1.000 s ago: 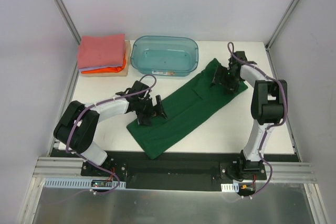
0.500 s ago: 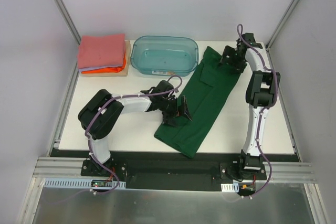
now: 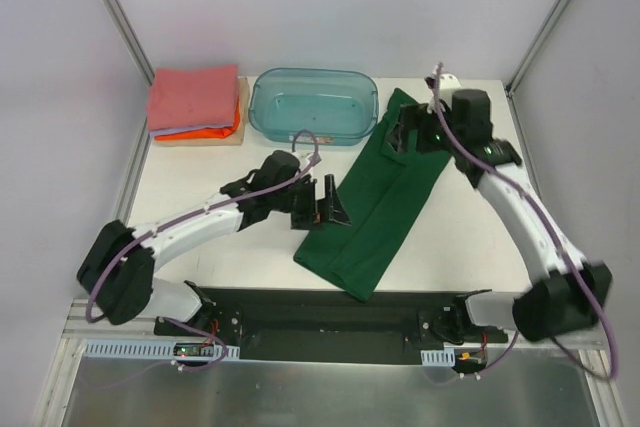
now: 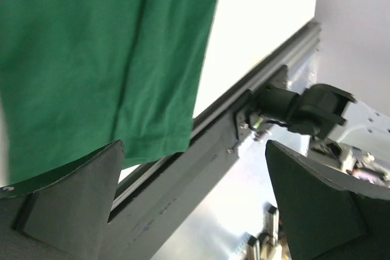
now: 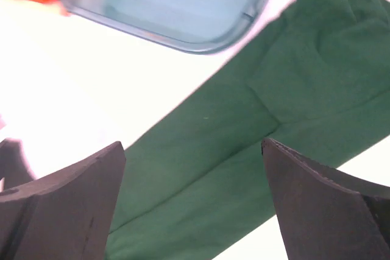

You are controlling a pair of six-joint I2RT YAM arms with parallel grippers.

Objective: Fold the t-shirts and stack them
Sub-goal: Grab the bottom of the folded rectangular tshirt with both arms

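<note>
Overhead, the dark green shirt [image 3: 385, 197] lies near-right of the bin [image 3: 312, 73], its far end partly hidden under the right gripper [image 3: 405, 135], fingers spread wide; the left gripper [image 3: 334, 205], equally wide and empty, is beside its left edge

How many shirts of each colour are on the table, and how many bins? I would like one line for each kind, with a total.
Dark green shirt: 1
Salmon-pink shirt: 1
Lavender shirt: 1
Orange shirt: 1
Teal bin: 1
Total: 5
</note>
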